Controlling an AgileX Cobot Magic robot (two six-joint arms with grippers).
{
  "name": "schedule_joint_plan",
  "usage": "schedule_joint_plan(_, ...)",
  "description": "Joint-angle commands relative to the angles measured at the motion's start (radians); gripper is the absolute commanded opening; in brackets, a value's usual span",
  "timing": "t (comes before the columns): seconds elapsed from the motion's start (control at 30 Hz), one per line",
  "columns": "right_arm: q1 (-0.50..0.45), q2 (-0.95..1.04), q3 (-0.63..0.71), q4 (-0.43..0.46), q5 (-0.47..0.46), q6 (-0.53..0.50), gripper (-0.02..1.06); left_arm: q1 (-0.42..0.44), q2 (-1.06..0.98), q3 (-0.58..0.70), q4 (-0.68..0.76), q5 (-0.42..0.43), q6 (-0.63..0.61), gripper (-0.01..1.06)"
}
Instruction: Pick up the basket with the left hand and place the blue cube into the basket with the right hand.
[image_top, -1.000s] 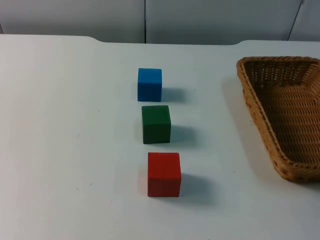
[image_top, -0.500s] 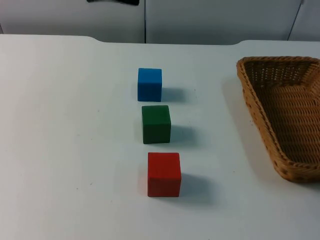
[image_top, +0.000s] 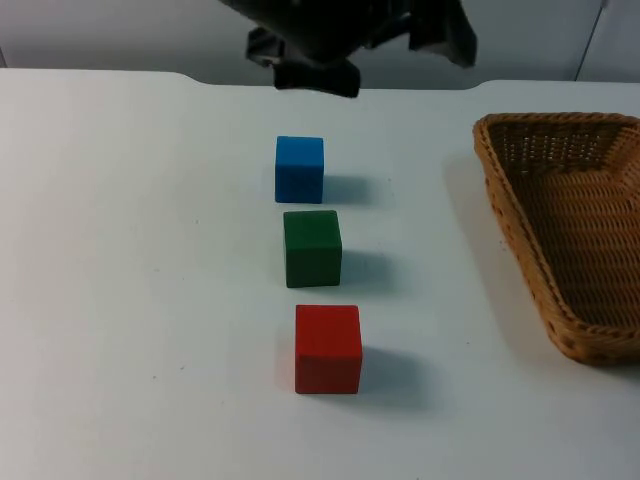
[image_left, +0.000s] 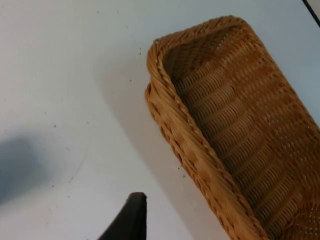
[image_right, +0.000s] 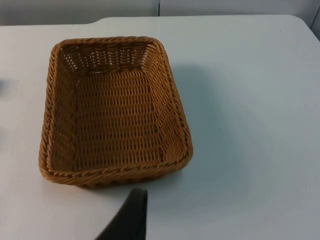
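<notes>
The left gripper (image_top: 315, 72) hangs over the surface's (image_top: 130, 250) far edge, its jaws open. The basket (image_top: 570, 220) sits at the right edge; the blue cube (image_top: 299, 168) stands mid-surface, nearest the far edge.

You have open table (image_top: 130, 300) to the left of the three cubes. Blue (image_top: 299, 169), green (image_top: 312, 248) and red (image_top: 328, 348) stand in a close row, narrow gaps between them. A wide lane lies between that row and the basket (image_top: 560, 230). The left arm (image_top: 350, 35) hangs above the far edge behind blue.
</notes>
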Motion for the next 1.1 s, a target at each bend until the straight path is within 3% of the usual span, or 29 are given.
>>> schedule_joint_plan(0.0, -0.007, -0.001, 0.005, -0.001, -0.003, -0.003, 1.04, -0.032, 0.047, -0.047, 0.0, 0.001, -0.021, 1.04)
schedule_joint_plan(0.1, -0.007, -0.001, 0.005, -0.001, -0.003, -0.003, 1.04, -0.059, 0.1, -0.093, 0.028, 0.001, -0.048, 1.04)
schedule_joint_plan(0.2, -0.007, -0.001, 0.005, -0.001, -0.003, -0.003, 1.04, -0.092, 0.172, -0.178, 0.13, 0.003, -0.179, 1.04)
schedule_joint_plan(0.53, -0.007, -0.001, 0.005, -0.001, -0.003, -0.003, 1.04, -0.14, 0.33, -0.368, 0.392, 0.031, -0.453, 1.04)
schedule_joint_plan(1.07, -0.007, -0.001, 0.005, -0.001, -0.003, -0.003, 1.04, -0.164, 0.474, -0.497, 0.404, 0.069, -0.536, 1.04)
